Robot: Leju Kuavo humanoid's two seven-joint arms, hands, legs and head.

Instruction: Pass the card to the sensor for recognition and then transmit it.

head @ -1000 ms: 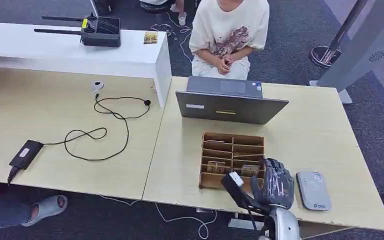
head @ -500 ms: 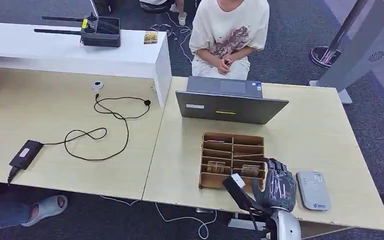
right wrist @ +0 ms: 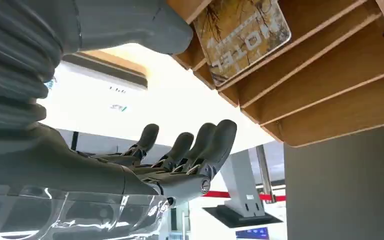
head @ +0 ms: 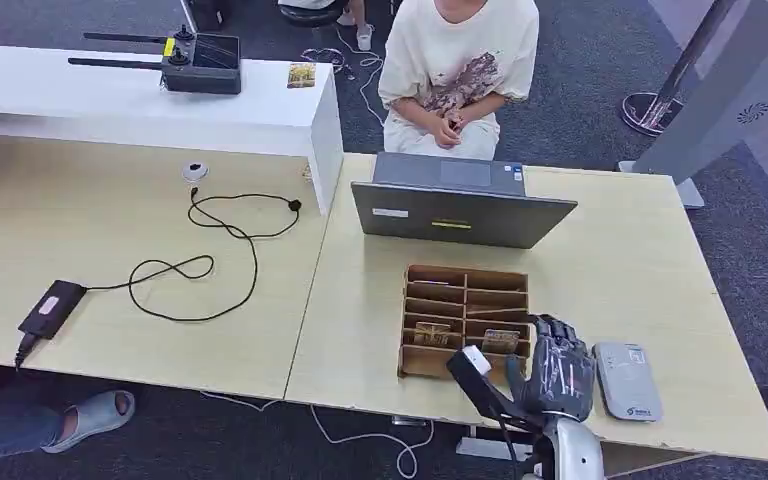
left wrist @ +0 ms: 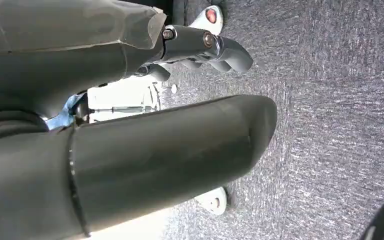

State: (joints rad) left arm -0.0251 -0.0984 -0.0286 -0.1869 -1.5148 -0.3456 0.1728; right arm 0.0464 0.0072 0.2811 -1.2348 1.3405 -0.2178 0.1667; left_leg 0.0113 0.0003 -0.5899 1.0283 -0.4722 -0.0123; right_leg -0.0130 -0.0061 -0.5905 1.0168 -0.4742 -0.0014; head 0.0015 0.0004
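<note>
1. At the left of the head view a black power adapter (head: pixel 51 308) lies on the counter (head: pixel 140 240), its black cable (head: pixel 205 262) looping toward the middle.
2. In the upper left a black device with antennas (head: pixel 192 62) sits on a white shelf (head: pixel 140 100).
3. At upper centre a person in a cream shirt (head: pixel 457 70) sits behind a grey laptop (head: pixel 460 200).
4. Below the laptop stands a wooden divided tray (head: pixel 465 318). A card (head: pixel 500 340) printed with a yellow-brown pattern stands in a lower right compartment; another card (head: pixel 432 334) stands in the compartment to its left.
5. The right hand (head: pixel 552 370) is at the tray's lower right corner, just right of the patterned card, its fingers spread and holding nothing. In the right wrist view the fingers (right wrist: pixel 200 150) are extended and apart, with the card (right wrist: pixel 245 35) near them but untouched in its slot.
6. Right of the hand a grey card sensor (head: pixel 627 380) lies flat on the counter.
7. The left hand (left wrist: pixel 130 145) hangs over grey carpet (left wrist: pixel 330 100); it is open.
</note>
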